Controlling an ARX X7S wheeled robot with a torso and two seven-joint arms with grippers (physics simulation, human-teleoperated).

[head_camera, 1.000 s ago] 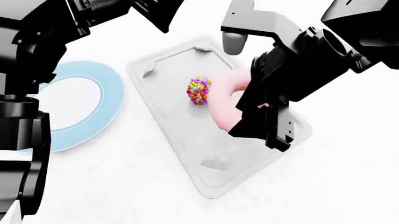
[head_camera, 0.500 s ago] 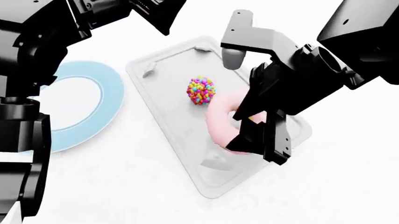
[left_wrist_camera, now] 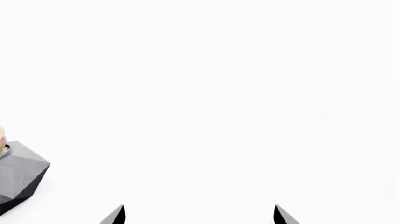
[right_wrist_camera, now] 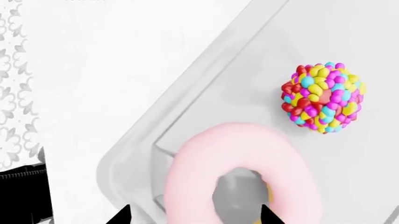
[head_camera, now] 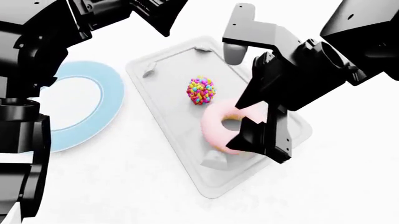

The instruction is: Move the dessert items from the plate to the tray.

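The pink-frosted donut lies flat on the light grey tray, next to the candy-bead ball. My right gripper hovers just over the donut's right side, jaws open, holding nothing. In the right wrist view the donut fills the space between the fingertips of that gripper, with the ball further off on the tray. My left gripper is open and empty over bare white table; in the head view its arm is at the top left.
An empty round plate with a light blue rim sits left of the tray. A grey faceted block shows at the edge of the left wrist view. The tray's near corner points toward me.
The donut was tilted up in my right gripper and has come down to lie flat on the tray. The right jaws have opened off it. The ball and left arm have not moved.
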